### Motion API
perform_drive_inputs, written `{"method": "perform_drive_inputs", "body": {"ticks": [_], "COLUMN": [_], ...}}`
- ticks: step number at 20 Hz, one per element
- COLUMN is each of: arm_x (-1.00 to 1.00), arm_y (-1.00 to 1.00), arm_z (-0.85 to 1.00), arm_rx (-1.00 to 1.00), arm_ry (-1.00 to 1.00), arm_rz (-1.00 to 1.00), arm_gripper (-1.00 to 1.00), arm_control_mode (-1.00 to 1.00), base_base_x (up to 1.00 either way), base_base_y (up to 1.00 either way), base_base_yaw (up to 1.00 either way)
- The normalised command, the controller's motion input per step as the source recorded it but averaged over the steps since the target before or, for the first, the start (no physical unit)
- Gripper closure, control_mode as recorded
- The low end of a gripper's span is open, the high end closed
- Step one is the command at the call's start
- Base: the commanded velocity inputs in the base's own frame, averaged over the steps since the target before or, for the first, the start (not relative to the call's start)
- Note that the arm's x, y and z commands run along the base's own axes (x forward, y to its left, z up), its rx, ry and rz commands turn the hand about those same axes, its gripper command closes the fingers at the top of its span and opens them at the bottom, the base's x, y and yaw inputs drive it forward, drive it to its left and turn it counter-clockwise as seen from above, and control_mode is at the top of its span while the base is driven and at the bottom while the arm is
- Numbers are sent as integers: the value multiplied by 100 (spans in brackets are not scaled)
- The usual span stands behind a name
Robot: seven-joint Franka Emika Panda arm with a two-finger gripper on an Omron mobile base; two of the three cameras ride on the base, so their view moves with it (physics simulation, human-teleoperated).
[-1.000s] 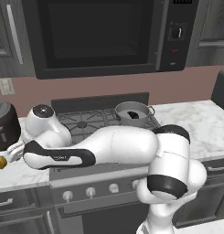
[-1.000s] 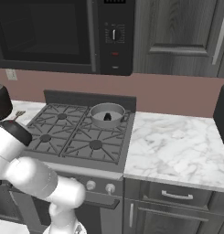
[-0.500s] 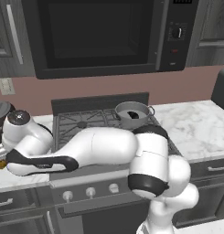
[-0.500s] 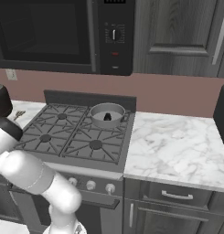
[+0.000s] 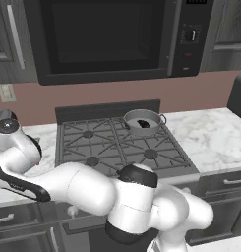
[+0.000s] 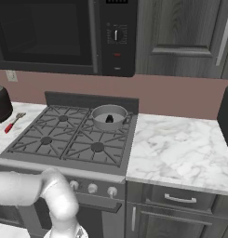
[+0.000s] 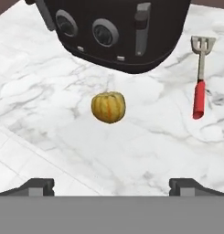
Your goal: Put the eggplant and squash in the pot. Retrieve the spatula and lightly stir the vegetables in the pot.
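Yellow-orange ribbed squash (image 7: 108, 107), untouched

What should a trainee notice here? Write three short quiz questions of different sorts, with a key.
1. True or false: the yellow-orange ribbed squash lies in the shallow grey metal pot.
2. What lies in the pot? A: the dark glossy eggplant. B: an onion. C: nothing.
3. Fill in: the jaws of the gripper stand ____ above the squash.
Key: 1 false; 2 A; 3 open.
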Motion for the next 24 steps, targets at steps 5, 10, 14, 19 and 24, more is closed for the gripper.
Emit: {"method": "perform_drive_inputs", "body": {"ticks": [5,10,14,19,24], "arm_x": [37,50,27,0,0], "arm_y": [21,20,34,16,14], "arm_z": [-51,-9,-26,-20,-12], "arm_rx": [0,0,0,0,-2], "arm_ry": [20,27,13,-2,-8], "arm_rz": [3,7,2,0,0], "arm_gripper": [-100,-100,-100,-100,-100], "arm_control_mode": [-100,-100,-100,-100,-100], "base_base_x": [0,0,0,0,0], "base_base_y": [0,0,0,0,0], "base_base_yaw": [0,0,0,0,0]}}
